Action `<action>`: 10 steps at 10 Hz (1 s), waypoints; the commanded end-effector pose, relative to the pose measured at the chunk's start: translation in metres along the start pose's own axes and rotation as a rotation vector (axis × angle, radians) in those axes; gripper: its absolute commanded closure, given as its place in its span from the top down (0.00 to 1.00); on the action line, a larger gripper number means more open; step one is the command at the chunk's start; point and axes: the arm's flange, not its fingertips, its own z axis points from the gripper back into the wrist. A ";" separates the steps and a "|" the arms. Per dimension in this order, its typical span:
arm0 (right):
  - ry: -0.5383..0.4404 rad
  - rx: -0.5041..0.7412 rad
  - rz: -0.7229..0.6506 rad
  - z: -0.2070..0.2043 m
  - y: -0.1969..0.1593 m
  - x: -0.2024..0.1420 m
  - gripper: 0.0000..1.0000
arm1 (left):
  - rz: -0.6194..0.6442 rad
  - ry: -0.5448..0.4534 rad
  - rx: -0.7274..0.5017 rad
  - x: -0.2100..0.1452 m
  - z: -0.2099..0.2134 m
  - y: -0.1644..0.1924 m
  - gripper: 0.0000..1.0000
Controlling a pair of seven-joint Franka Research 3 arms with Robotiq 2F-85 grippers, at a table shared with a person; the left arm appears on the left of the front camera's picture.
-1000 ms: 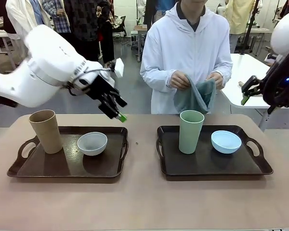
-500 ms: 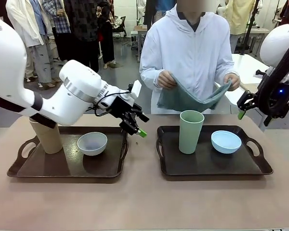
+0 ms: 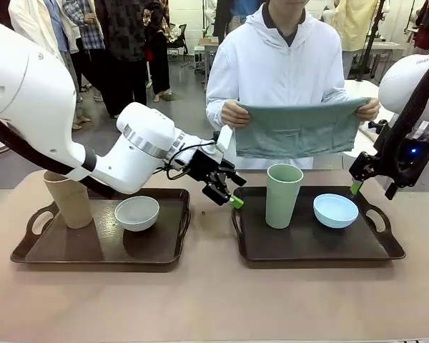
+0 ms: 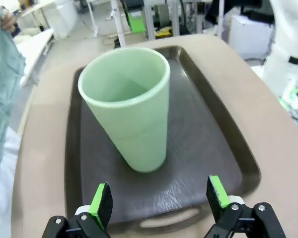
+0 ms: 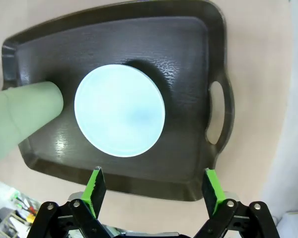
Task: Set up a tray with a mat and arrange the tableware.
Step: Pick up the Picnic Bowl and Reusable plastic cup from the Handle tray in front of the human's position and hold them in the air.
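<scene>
Hovering with left gripper (image 3: 230,200) and right gripper (image 3: 372,187) both spread wide, grasping and touching nothing.

Poising the left gripper just off the nine o'clock rim of the right tray (image 3: 307,249), pointing toward the pale green tumbler (image 3: 284,195), which is standing upright and empty in the tray's nine o'clock half. Hanging the right gripper above the tray's two o'clock corner, looking down on the light blue bowl (image 3: 335,210) lying empty at three o'clock of that tumbler, apart from it. Carrying on the left tray (image 3: 93,251) the tan tumbler (image 3: 68,196) at nine o'clock and the empty white bowl (image 3: 136,212) at three o'clock of it, not touching. Stretching a grey-green mat (image 3: 297,130) between a person's two hands at twelve o'clock, beyond the table (image 3: 214,300).
</scene>
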 end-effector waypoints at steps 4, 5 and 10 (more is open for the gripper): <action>0.008 -0.001 0.022 -0.006 -0.001 0.002 1.00 | 0.036 -0.035 0.059 0.010 -0.010 0.004 1.00; 0.008 -0.001 0.022 -0.006 -0.001 0.002 1.00 | 0.036 -0.035 0.059 0.010 -0.010 0.004 1.00; 0.041 -0.033 0.011 -0.022 0.009 0.017 1.00 | 0.049 -0.115 0.153 0.004 -0.010 0.003 1.00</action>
